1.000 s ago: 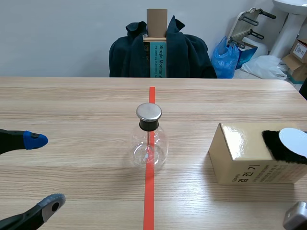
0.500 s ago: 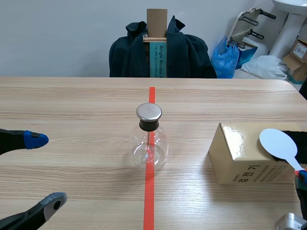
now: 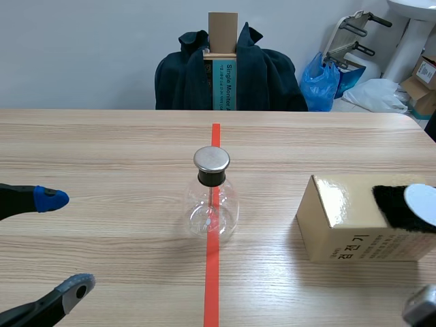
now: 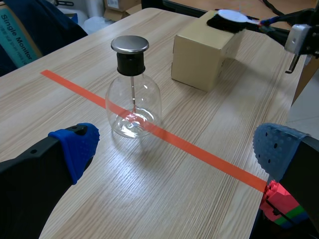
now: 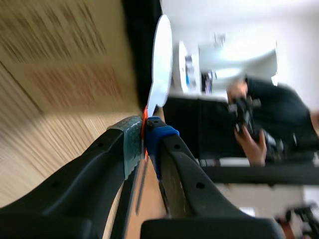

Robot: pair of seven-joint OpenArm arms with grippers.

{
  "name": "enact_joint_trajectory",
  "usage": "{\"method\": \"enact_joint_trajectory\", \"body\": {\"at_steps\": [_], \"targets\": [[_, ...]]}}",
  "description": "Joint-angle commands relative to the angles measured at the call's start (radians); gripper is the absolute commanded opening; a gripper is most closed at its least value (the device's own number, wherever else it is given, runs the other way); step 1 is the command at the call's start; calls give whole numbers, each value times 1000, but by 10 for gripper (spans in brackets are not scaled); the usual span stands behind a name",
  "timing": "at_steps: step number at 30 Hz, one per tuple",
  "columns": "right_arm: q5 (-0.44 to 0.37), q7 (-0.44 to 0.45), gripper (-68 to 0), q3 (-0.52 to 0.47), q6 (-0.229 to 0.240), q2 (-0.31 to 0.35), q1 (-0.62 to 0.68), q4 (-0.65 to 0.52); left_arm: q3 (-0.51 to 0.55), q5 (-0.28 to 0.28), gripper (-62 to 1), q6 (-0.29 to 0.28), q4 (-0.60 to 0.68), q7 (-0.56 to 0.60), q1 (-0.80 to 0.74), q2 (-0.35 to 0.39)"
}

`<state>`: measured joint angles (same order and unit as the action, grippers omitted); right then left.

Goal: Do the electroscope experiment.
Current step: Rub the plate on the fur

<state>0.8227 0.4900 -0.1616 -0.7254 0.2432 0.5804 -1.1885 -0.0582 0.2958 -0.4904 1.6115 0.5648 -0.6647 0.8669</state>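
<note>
Left arm's fingers [image 3: 51, 199] [image 4: 75, 144]: spread wide, gripping nothing. They sit low over the near-left of the light wooden surface [image 3: 102, 150], well apart from everything else. Scene view shows one blue pad and one grey pad.

Centre: clear glass flask with black stopper and flat metal disc cap [image 3: 212, 197] [image 4: 132, 94]. It is upright and stands right on the orange-red tape line [image 3: 212, 286], which runs near-to-far down the middle. A thin rod hangs from the stopper inside the glass. In the left wrist view the flask is ahead of the open fingers, not between them.

Right of the flask, clearly apart from it: tan cardboard box [image 3: 340, 225] [image 4: 199, 52], with dark print on its near face. A black furry patch [image 3: 392, 204] [image 4: 215, 22] lies on the right end of the box top. The white round paddle [image 3: 422, 202] [image 4: 232, 16] [image 5: 162, 55] lies with its disc against that patch.

Right arm's fingers [image 5: 132, 144]: closed narrow on the paddle's thin handle, pinched between the grey pad and the blue pad, just right of the box. In the scene view only a grey bit of that arm shows, at the near-right corner.

Far side, behind the surface: a dark jacket [image 3: 184, 82] draped over a chair, and a blue plastic bag [image 3: 320, 85] to its right.
</note>
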Motion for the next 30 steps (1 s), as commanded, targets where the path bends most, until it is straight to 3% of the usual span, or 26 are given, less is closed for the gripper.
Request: {"method": "enact_joint_trajectory", "body": {"at_steps": [1,3,4,9,11,15,20,22,26,30], "targets": [[21,91,-664,-6,-58,20,3,-10,-1,7,14,2,7,13,6,-5],[26,191,-664,0,-58,20,1,-11,-1,7,14,2,7,13,6,-5],[26,197,-664,2,-58,18,1,-13,-1,7,14,2,7,13,6,-5],[0,-6,-664,-11,-58,15,1,-16,-1,7,14,2,7,13,6,-5],[9,13,-664,-16,-58,20,1,-16,-1,7,14,2,7,13,6,-5],[25,158,-664,2,-58,18,-2,-16,-1,7,14,2,7,13,6,-5],[3,-11,-664,-10,-58,14,2,-16,-1,7,14,2,7,13,6,-4],[9,-2,-664,-17,-58,16,3,-16,-1,6,14,2,7,13,6,-4],[23,132,-664,-2,-58,16,1,-16,-1,6,14,2,7,13,6,-4],[3,51,-664,-1,-58,13,-1,-16,-1,6,14,5,7,13,6,-4]]}}
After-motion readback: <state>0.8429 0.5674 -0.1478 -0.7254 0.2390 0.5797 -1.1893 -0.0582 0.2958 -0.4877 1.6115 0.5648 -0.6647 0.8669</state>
